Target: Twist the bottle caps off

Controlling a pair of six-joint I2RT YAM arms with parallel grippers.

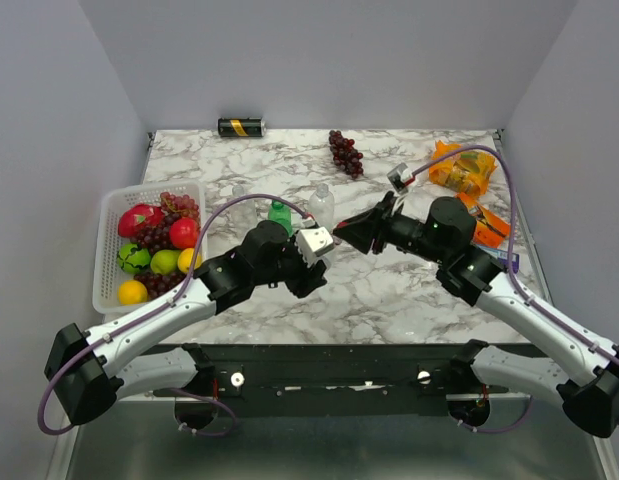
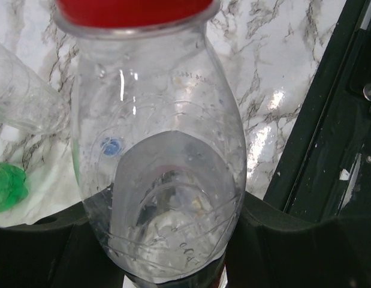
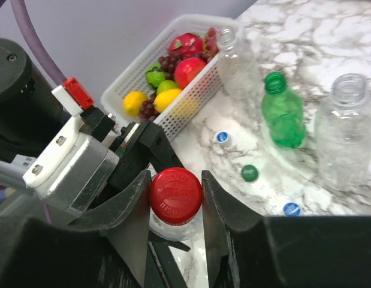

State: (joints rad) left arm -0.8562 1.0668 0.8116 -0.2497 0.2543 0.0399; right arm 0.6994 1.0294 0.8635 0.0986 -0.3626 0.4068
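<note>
Camera overhead: left arm (image 1: 159,315) meets right arm (image 1: 519,300) above table (image 1: 389,295). Left wrist: left fingers (image 2: 59,246) clamp clear bottle (image 2: 164,180). Right wrist: right fingers (image 3: 128,213) pinch its red cap (image 3: 175,195). Risk: slick bottle could spin within left hold, defeating the twist.

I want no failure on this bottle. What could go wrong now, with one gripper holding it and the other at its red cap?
1. The right gripper meets the red cap only near its fingertips, so it may slip when twisting.
2. The left gripper clamps the held bottle, which could turn or dent.
3. The open green bottle and an open clear bottle stand nearby; a wide swing could topple them.
</note>
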